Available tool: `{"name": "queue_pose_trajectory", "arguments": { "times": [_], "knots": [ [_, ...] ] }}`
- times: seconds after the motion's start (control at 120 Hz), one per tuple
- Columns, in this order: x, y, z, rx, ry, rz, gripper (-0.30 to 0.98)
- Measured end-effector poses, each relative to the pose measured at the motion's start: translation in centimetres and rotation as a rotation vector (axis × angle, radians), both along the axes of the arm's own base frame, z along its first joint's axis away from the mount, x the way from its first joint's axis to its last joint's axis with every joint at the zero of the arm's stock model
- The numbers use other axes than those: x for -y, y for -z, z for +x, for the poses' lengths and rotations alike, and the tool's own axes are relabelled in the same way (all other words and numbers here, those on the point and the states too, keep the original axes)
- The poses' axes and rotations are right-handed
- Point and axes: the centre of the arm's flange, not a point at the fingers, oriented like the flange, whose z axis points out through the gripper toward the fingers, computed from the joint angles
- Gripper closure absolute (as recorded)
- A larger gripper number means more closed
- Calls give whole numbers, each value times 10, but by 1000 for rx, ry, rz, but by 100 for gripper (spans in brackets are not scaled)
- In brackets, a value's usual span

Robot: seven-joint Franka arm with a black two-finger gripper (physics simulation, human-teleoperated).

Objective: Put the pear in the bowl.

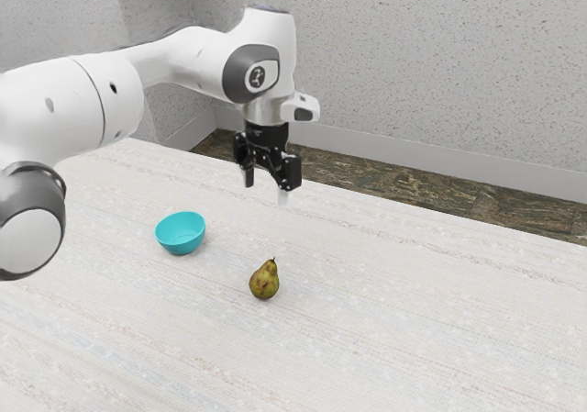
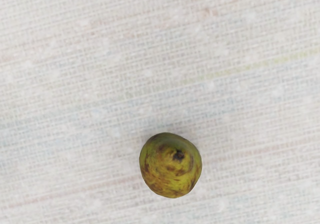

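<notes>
Indoors, kind unclear: speckled walls (image 1: 413, 63), pale skirting (image 1: 413, 152), mottled floor (image 1: 413, 187).

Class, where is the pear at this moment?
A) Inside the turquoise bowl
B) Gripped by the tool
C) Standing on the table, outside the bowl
C: the pear stands upright on the table, with bare tabletop between it and the turquoise bowl.

Pale, faintly striped woven-textured tabletop (image 1: 413, 320); speckled grey walls (image 1: 413, 54), plain light-grey baseboard (image 1: 413, 152); brown, stone-patterned floor (image 1: 440, 190) beyond.
</notes>
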Motion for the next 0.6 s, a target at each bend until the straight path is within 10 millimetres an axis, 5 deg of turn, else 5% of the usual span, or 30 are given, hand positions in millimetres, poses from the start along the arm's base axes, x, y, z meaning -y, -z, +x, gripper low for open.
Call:
{"name": "queue_pose_trajectory", "arguments": {
  "times": [0.325, 0.6],
  "knots": [
    [14, 109, 0, -209, 20, 77, 0],
    [18, 167, 6, -291, 20, 110, 0]
  ]
}}
